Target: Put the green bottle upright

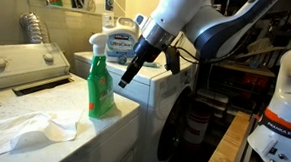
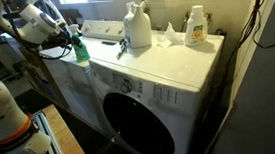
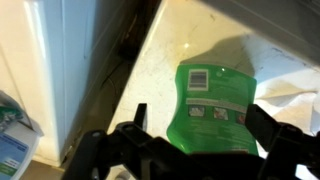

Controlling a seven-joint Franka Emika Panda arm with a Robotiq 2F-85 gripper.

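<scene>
The green spray bottle [image 1: 101, 87] with a white trigger head stands upright on the speckled white machine top [image 1: 44, 106]. It also shows in an exterior view [image 2: 79, 49]. In the wrist view the bottle [image 3: 212, 105] lies between my two dark fingers, with its label facing the camera. My gripper [image 1: 126, 78] hangs just beside the bottle, open, with its fingers apart from the bottle's sides. It appears at the left in an exterior view [image 2: 67, 36], and in the wrist view [image 3: 200, 120] its fingertips flank the bottle.
A crumpled white cloth [image 1: 33, 133] lies on the same top near the bottle. A white jug [image 2: 138, 27] and a detergent bottle [image 2: 195, 27] stand on the front-loader [image 2: 167, 69]. A blue-labelled tub [image 1: 119, 42] stands behind my arm. A dark gap [image 3: 110, 70] separates the machines.
</scene>
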